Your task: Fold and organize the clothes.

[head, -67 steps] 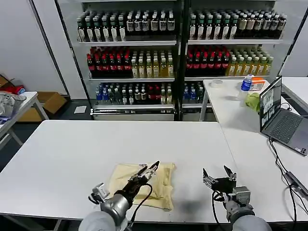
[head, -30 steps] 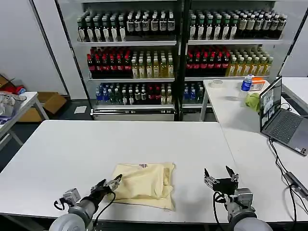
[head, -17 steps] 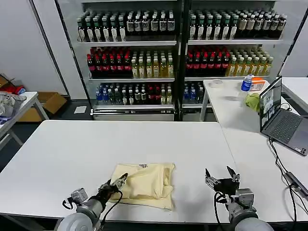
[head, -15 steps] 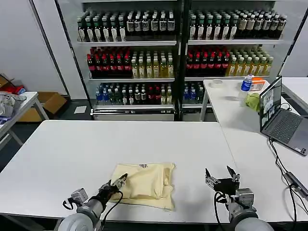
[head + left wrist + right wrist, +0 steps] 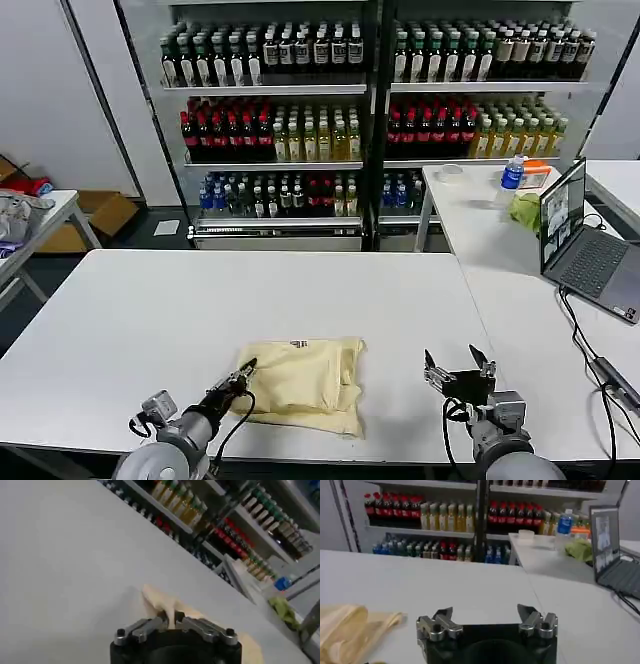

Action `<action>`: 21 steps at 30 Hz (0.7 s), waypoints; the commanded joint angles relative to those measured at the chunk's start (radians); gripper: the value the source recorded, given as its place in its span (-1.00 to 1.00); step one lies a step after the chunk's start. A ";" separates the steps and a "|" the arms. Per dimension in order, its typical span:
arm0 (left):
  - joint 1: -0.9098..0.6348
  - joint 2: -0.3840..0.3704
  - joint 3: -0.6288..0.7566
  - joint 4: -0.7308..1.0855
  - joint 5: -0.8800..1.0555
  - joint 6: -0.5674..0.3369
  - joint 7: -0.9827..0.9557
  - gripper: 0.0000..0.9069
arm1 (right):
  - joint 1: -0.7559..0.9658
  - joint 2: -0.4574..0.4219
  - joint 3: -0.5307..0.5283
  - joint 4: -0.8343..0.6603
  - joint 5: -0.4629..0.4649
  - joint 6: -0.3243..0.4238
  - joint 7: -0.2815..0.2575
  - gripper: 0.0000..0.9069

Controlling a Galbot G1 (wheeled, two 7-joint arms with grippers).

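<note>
Pinching shirt (image 5: 300,385) corner, left gripper (image 5: 242,375) jaws closed per wrist view | idling right of shirt on worktop (image 5: 150,310), right gripper (image 5: 457,367) jaws wide, empty

1. The desk (image 5: 200,300) lies bare behind and to the left of the T-shirt (image 5: 300,380).
2. To the T-shirt's right, only the right gripper (image 5: 457,369) stands on bare desk.
3. The left gripper (image 5: 243,373) blocks the T-shirt's front-left corner.
</note>
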 commanded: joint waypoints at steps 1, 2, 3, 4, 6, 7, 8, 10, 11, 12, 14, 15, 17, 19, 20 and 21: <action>0.008 0.022 -0.098 -0.029 -0.141 0.002 0.000 -0.98 | 0.002 -0.003 0.010 0.001 0.005 0.000 0.000 1.00; 0.010 0.034 -0.125 -0.031 -0.155 0.004 -0.001 -0.98 | 0.003 -0.004 0.013 0.002 0.007 -0.001 0.000 1.00; 0.011 0.044 -0.150 -0.034 -0.171 0.006 -0.003 -0.98 | 0.004 -0.006 0.014 0.002 0.008 -0.001 0.000 1.00; 0.013 0.060 -0.194 -0.037 -0.189 0.009 -0.005 -0.98 | 0.006 -0.006 0.014 0.002 0.010 -0.001 0.000 1.00; 0.017 0.112 -0.267 -0.039 -0.228 0.016 -0.006 -0.98 | 0.013 -0.006 0.013 0.000 0.013 -0.001 0.000 1.00; 0.021 0.147 -0.307 -0.037 -0.243 0.020 -0.006 -0.98 | 0.018 -0.005 0.012 -0.002 0.015 -0.001 0.000 1.00; 0.022 0.166 -0.334 -0.036 -0.252 0.022 -0.005 -0.98 | 0.021 -0.004 0.010 -0.002 0.016 -0.001 0.000 1.00; 0.022 0.252 -0.430 -0.022 -0.277 0.029 0.002 -0.98 | 0.029 -0.001 0.006 -0.005 0.019 -0.002 0.001 1.00; 0.021 0.283 -0.462 -0.012 -0.283 0.034 0.005 -0.98 | 0.034 0.000 0.004 -0.005 0.020 -0.002 0.001 1.00; 0.020 0.315 -0.492 0.005 -0.292 0.039 0.011 -0.98 | 0.037 0.000 0.002 -0.005 0.022 -0.002 0.001 1.00; 0.021 0.416 -0.581 0.044 -0.289 0.041 0.033 -0.98 | 0.043 0.001 0.000 -0.004 0.026 -0.002 0.000 1.00; 0.021 0.447 -0.618 0.056 -0.284 0.041 0.045 -0.98 | 0.047 0.000 0.000 -0.003 0.029 -0.002 0.000 1.00; 0.018 0.547 -0.684 0.105 -0.262 0.042 0.067 -0.98 | 0.051 0.000 0.002 -0.002 0.034 -0.002 0.000 1.00; 0.008 0.645 -0.737 0.131 -0.209 0.041 0.092 -0.98 | 0.053 0.000 0.004 -0.001 0.038 -0.002 0.000 1.00; 0.005 0.665 -0.746 0.136 -0.195 0.041 0.097 -0.98 | 0.054 0.001 0.005 0.000 0.039 -0.001 0.000 1.00; -0.001 0.704 -0.752 0.132 -0.150 0.041 0.112 -0.98 | 0.054 0.001 0.006 0.002 0.040 -0.001 -0.001 1.00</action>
